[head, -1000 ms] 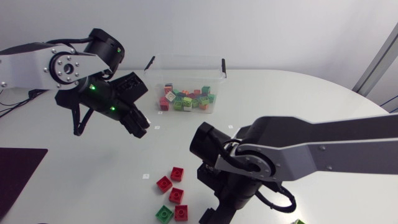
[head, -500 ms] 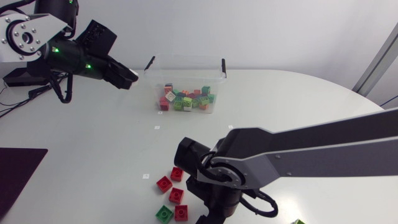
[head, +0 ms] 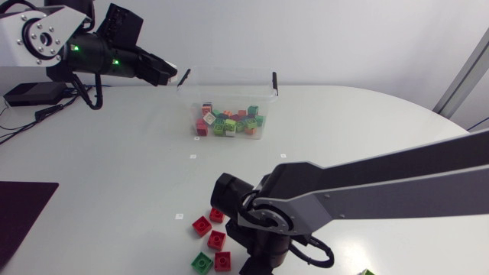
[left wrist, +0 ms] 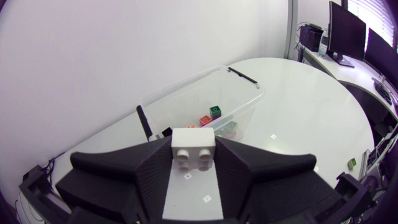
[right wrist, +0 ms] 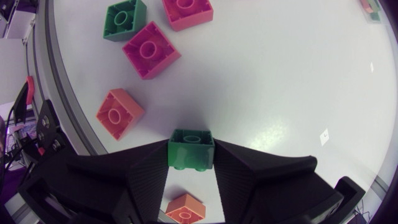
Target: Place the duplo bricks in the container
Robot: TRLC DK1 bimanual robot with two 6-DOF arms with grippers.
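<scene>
two loaded grippers: left gripper [left wrist: 193,153] has swung its pinched white brick [left wrist: 193,144] to the container [head: 263,85] rim, release likely next; right gripper [right wrist: 191,154] pinches green brick [right wrist: 191,147]

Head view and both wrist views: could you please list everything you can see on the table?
table: one, white.
container: one, clear with black handles, far middle of the table.
bricks in container: many, mixed red, green, orange, white.
loose red bricks: four, near edge, beside the right arm.
loose green bricks: two, one with the red ones, one at the near edge further right.
white brick: one, between the left jaws, near a container handle.
held green brick: one, between the right jaws, by the loose group.
dark mat: one, table's left edge.
left arm: silver and black, jaws shut on the white brick.
right arm: grey and black, jaws shut on the held green brick.
</scene>
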